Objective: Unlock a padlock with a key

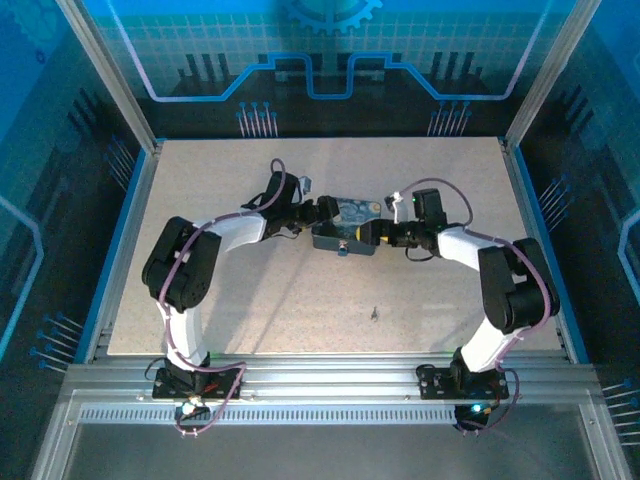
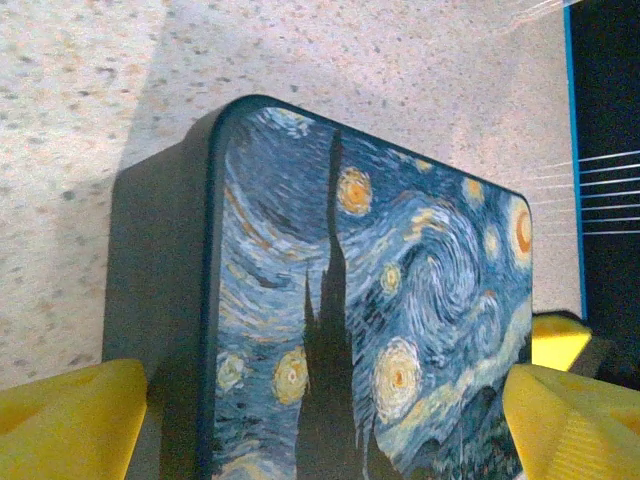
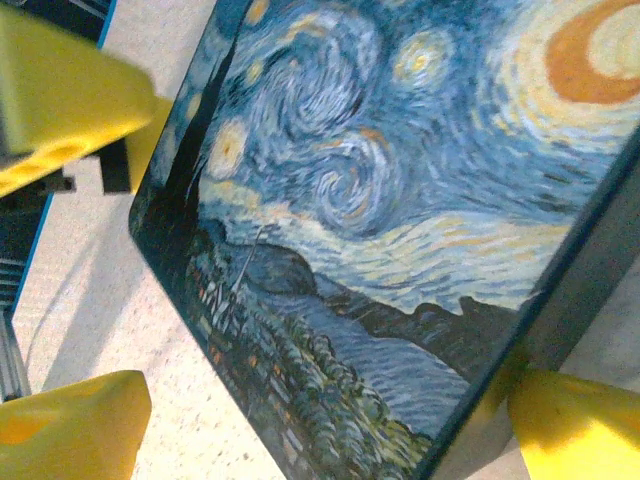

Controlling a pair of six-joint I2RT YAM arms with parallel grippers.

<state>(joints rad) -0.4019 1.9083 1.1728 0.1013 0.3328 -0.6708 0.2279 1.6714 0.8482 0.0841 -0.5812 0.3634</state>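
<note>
Beige speckled table (image 1: pixel 250 300) bears swirl-painted tin (image 1: pixel 350 212), slim key (image 1: pixel 374 313).

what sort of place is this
Probably a lab robot cell: a speckled table boxed in by aluminium frame posts, a blue printed back panel, and the left arm and right arm bolted to a slotted rail.

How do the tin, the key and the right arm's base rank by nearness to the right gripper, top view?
1. Tin, centre, at the right gripper's fingertips.
2. Key, loose on the table, toward the bases.
3. Right arm's base, near edge.
</note>
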